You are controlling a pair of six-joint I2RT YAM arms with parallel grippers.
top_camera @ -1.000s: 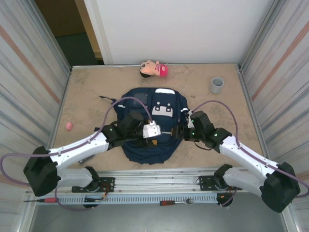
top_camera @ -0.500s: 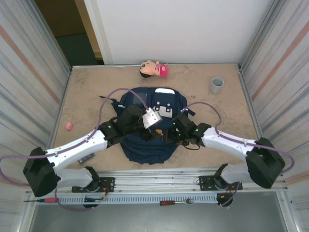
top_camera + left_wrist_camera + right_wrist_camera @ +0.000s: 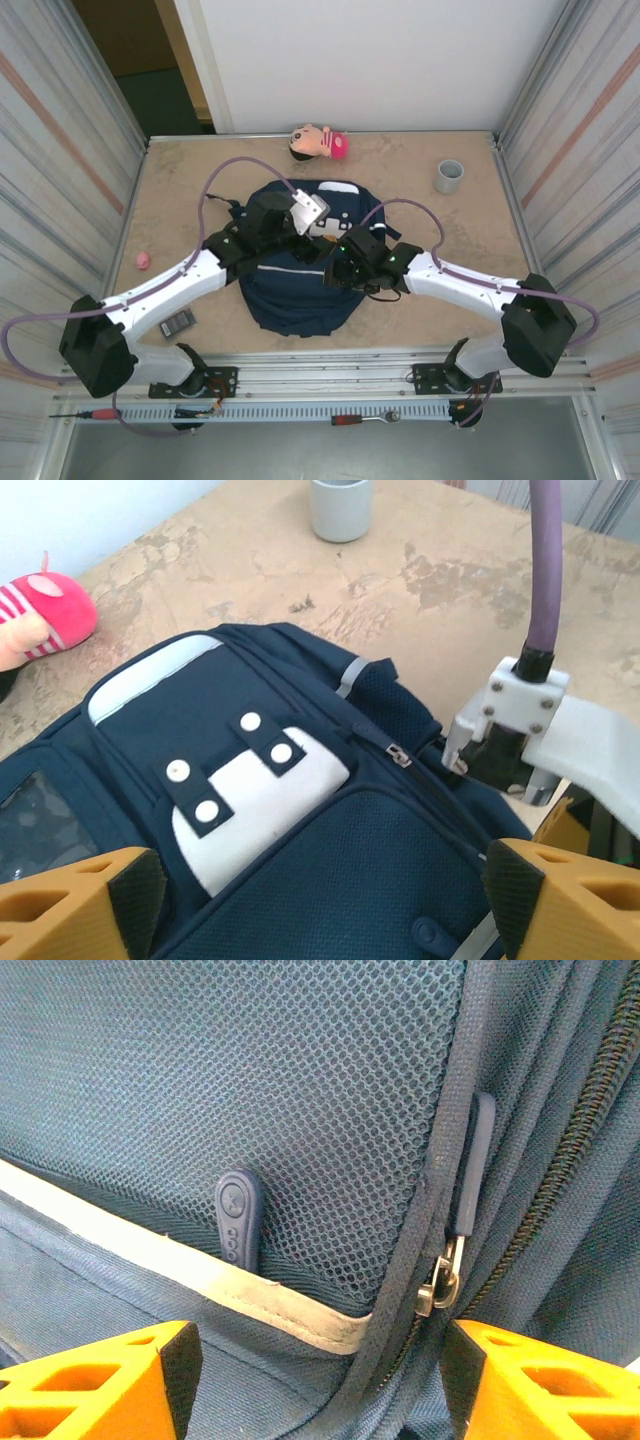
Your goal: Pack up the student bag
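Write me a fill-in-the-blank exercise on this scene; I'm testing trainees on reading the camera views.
1. The grey cup stands near the table's far ____ corner.
2. The plush doll beyond the student bag wears a ____ hat.
3. The dark straps across the bag's white patch carry ____ white studs.
4. The left gripper and the right gripper both have ____ jaws, above the bag.
Missing words: right; pink; four; open.
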